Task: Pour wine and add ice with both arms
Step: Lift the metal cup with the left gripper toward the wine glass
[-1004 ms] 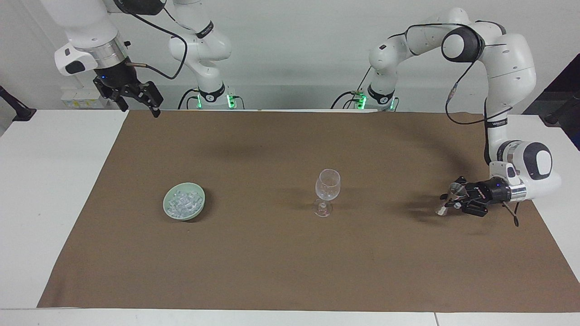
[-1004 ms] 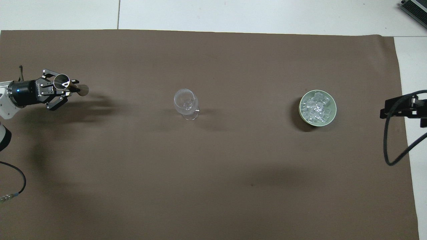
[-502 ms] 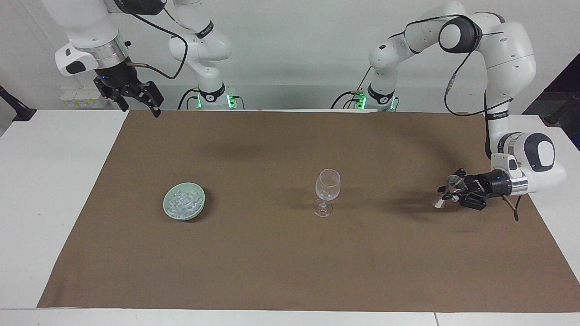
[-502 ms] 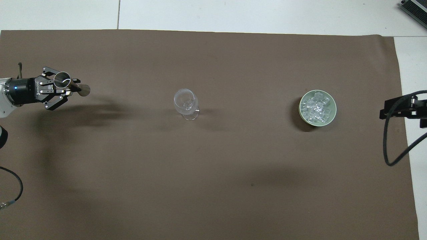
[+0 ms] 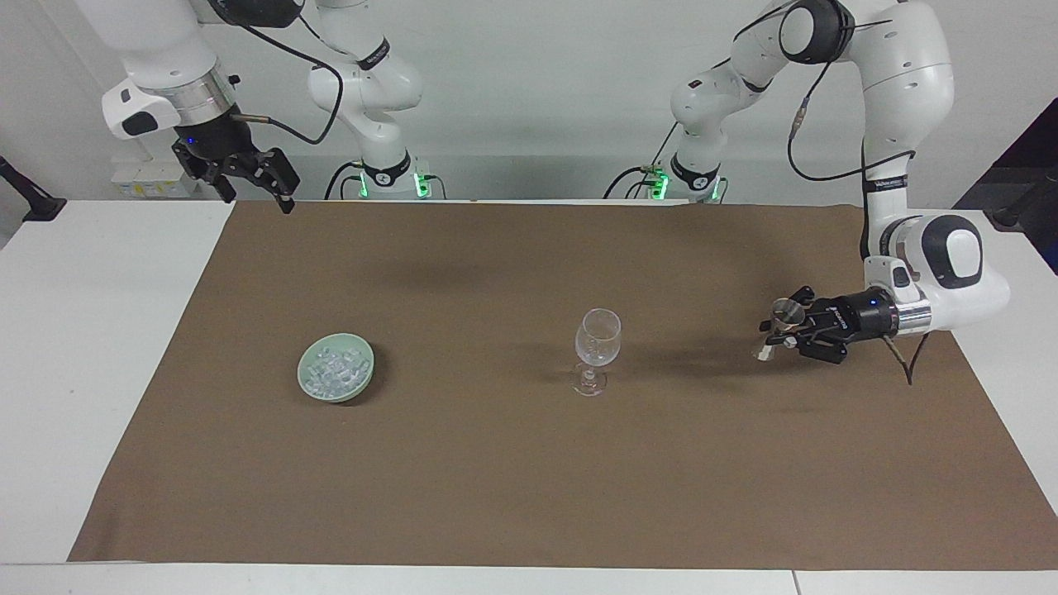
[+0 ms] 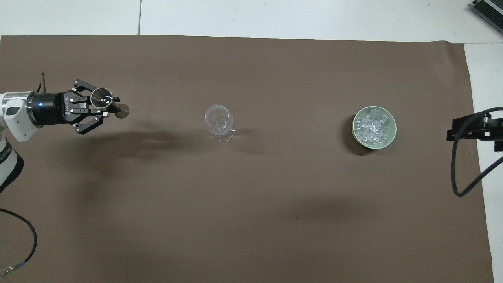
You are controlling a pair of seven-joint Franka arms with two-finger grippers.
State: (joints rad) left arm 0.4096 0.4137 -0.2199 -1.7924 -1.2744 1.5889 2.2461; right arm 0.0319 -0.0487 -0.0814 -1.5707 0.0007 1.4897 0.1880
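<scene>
A clear wine glass [image 5: 597,347] [image 6: 218,124] stands upright mid-mat. The ice [image 5: 333,368] [image 6: 372,126] is heaped in a pale green bowl [image 5: 360,382] [image 6: 392,138] toward the right arm's end. My left gripper [image 5: 785,329] [image 6: 103,106] hangs over the mat toward the left arm's end, pointing at the glass. It is shut on a small metal measuring cup [image 5: 786,313] [image 6: 101,98], held nearly upright. The wine cannot be made out. My right gripper [image 5: 252,183] waits open and raised over the mat's edge near its base.
The brown mat [image 5: 496,479] [image 6: 251,196] covers most of the white table [image 5: 99,330]. A black cable [image 6: 459,173] hangs from the right arm over the mat's edge. Another cable [image 6: 23,251] loops near the left arm's base.
My left gripper has lifted the measuring cup higher and carried it toward the wine glass. The right arm has barely moved.
</scene>
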